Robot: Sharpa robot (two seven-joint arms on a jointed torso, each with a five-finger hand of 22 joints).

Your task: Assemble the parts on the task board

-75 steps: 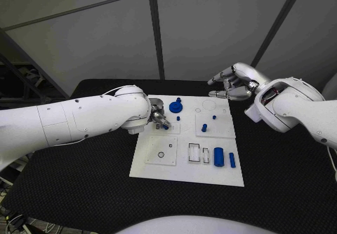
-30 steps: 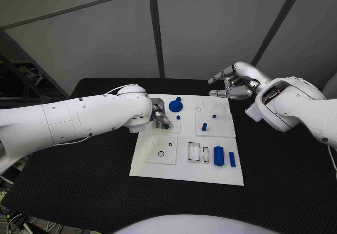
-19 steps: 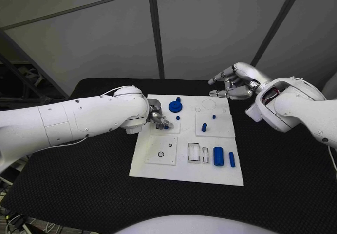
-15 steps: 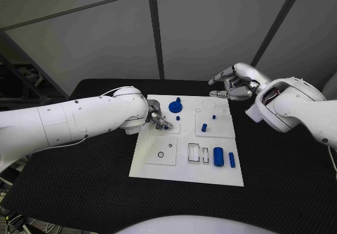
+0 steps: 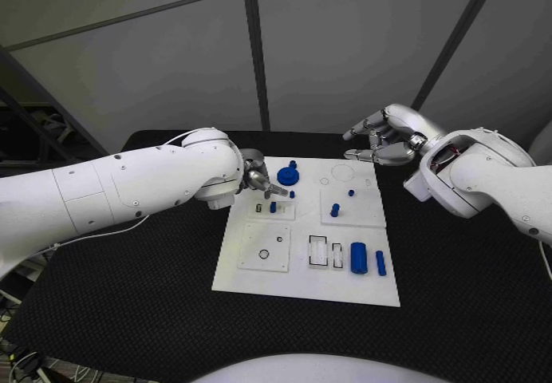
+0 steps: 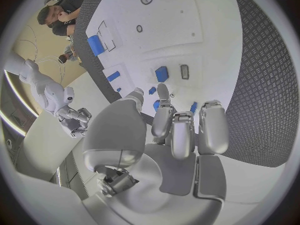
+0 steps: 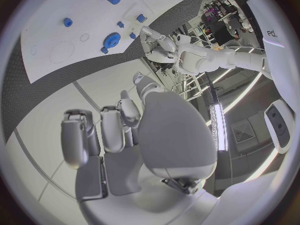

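Note:
The white task board [image 5: 301, 275] lies mid-table. A small blue block [image 5: 273, 207] stands in a slot of its back-left plate, also seen as the block [image 6: 162, 74] beside an empty slot [image 6: 184, 71]. My left hand [image 5: 260, 183] hovers just behind that block, fingers [image 6: 173, 130] apart, holding nothing. A blue round knobbed part [image 5: 288, 174] sits at the board's back, close to the left fingertips. Blue pegs [image 5: 335, 209] stand on the back-right plate. A blue cylinder [image 5: 359, 256] and a blue bar [image 5: 380, 262] lie at the front right. My right hand [image 5: 385, 137] hangs empty above the table's back right.
Empty outlined slots [image 5: 317, 248] and a small round hole [image 5: 263, 253] mark the board's front half. Black table [image 5: 127, 279] surrounds the board on all sides. My left forearm [image 5: 127, 187] spans the table's left side.
My left hand has risen a little away from the small blue block; the block stays standing in its slot. The right hand has not moved.

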